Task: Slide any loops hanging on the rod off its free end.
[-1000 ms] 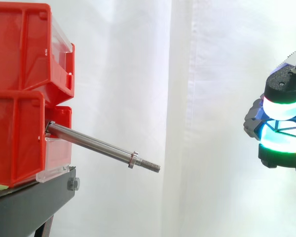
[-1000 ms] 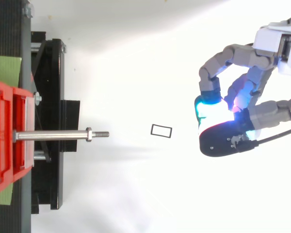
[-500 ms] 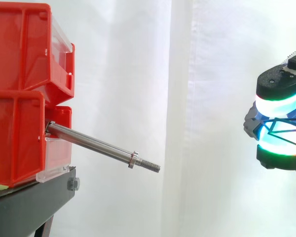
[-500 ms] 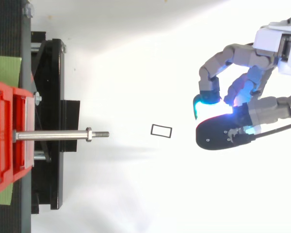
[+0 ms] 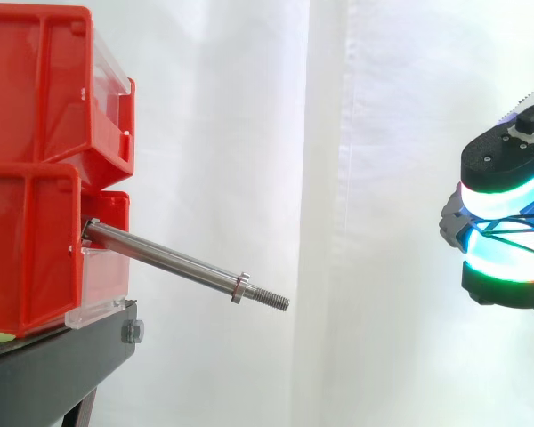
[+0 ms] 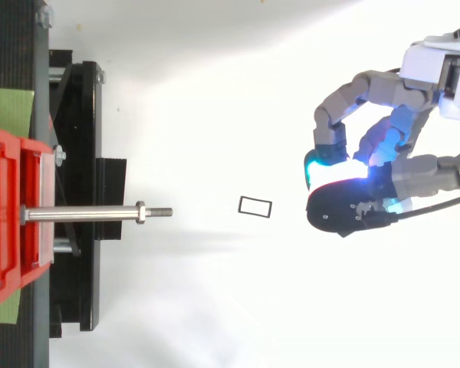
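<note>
The rod (image 5: 173, 261) stood bare. It jutted from the lower of 2 stacked red bins (image 5: 36, 178) on the black stand (image 5: 53, 374) and sloped toward 4 o'clock in the side view, ending in a collar (image 5: 240, 287) and a threaded free end (image 5: 276, 300). Nothing hung on it.

The hand (image 5: 503, 222) was well apart from the tip, out at its 3 o'clock. Its fingers were curled, with the glowing pads (image 5: 507, 197) stacked close together and thin dark strands pinched between them, apparently a loop (image 5: 503, 228).

Over the last second the hand had stayed in place and its pads had opened slightly. The strands, which had formed a slack triangle, now lay flatter across the gap. The rod had not changed.

From above, a small black rectangular outline (image 6: 254, 206) lay on the white surface between the rod's tip and the hand (image 6: 345, 211), unmoved.

With the rod clear and the loop seemingly in the hand's grasp, the sliding-off looked finished. What was left seemed to be carrying away or letting go of the loop.
</note>
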Action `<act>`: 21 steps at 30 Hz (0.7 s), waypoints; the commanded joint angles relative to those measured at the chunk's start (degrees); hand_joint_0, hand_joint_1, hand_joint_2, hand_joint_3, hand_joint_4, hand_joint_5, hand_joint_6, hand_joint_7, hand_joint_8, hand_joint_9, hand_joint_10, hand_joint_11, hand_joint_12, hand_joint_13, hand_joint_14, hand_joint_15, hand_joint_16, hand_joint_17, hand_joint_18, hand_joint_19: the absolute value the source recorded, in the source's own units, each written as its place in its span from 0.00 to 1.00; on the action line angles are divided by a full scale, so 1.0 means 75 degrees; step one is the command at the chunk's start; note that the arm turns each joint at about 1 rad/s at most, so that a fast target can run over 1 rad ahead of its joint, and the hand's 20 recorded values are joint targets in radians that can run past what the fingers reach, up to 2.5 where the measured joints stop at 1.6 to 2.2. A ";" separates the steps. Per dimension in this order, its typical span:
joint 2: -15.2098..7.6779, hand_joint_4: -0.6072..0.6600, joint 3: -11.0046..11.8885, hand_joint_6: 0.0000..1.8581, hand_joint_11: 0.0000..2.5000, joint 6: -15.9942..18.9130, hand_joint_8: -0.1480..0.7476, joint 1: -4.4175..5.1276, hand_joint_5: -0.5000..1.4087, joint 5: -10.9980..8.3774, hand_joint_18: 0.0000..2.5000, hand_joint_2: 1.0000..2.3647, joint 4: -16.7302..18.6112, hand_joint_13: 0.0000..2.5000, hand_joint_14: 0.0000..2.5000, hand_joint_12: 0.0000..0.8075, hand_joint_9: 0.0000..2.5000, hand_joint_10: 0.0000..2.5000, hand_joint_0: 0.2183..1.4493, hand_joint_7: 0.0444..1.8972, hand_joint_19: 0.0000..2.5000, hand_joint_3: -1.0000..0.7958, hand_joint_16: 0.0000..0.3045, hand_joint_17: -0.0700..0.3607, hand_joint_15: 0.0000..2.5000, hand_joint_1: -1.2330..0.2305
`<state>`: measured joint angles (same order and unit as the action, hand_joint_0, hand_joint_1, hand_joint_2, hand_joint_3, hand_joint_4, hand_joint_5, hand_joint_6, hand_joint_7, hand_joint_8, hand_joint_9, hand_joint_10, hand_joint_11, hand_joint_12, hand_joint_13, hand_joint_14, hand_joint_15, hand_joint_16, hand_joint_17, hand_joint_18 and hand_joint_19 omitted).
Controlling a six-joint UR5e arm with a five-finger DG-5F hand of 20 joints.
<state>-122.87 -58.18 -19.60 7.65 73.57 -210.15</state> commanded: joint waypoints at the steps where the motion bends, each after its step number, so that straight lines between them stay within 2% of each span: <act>1: 0.0000 0.57 0.0000 0.48 0.40 0.0000 0.53 0.0000 0.20 0.0000 0.39 0.01 0.0000 0.36 0.01 0.51 0.49 0.01 0.30 0.50 0.20 0.51 0.19 0.47 0.21 0.39; 10: 0.0000 0.54 0.0000 0.49 0.41 0.0000 0.51 0.0012 0.19 0.0000 0.37 0.01 0.0000 0.35 0.01 0.48 0.47 0.01 0.31 0.48 0.21 0.51 0.18 0.44 0.21 0.33; 21: 0.0000 0.49 0.0000 0.50 0.41 0.0000 0.47 0.0012 0.18 0.0000 0.35 0.02 0.0000 0.34 0.01 0.44 0.46 0.01 0.35 0.50 0.22 0.45 0.16 0.41 0.22 0.30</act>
<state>-122.87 -58.18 -19.60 7.72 73.57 -210.15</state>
